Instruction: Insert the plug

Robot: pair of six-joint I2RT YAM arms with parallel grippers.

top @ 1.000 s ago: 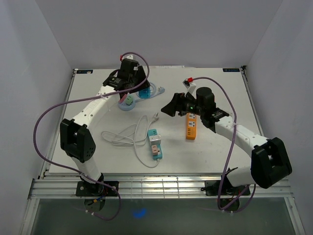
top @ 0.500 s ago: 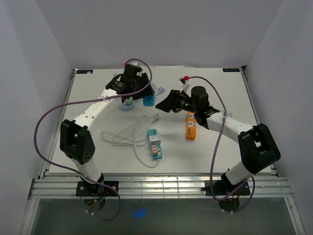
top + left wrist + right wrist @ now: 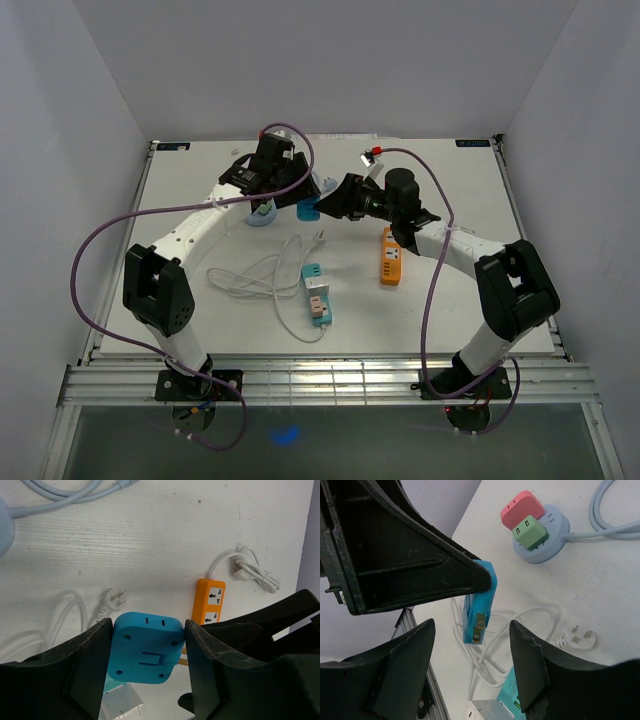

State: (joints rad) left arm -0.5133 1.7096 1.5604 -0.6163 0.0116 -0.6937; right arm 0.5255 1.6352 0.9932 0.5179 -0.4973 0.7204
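Note:
A blue plug (image 3: 145, 647) hangs above the table, pinched at its sides by my left gripper (image 3: 147, 630), which is shut on it. In the right wrist view the blue plug (image 3: 479, 605) points its two brass prongs down and toward the camera. My right gripper (image 3: 471, 630) is open; its fingers stand on either side of the plug without touching it. From above, the blue plug (image 3: 306, 208) sits between the left gripper (image 3: 298, 198) and the right gripper (image 3: 322, 208) at the table's far middle.
A round pale-blue socket hub (image 3: 551, 545) carries a pink plug (image 3: 521, 507) and a green plug (image 3: 530, 532). An orange power strip (image 3: 390, 256) lies to the right. A teal and white strip (image 3: 317, 293) with a white cable (image 3: 250, 278) lies nearer.
My right arm has swung left, up to the blue plug, and its jaws have narrowed. The left arm has carried the plug a little to the right.

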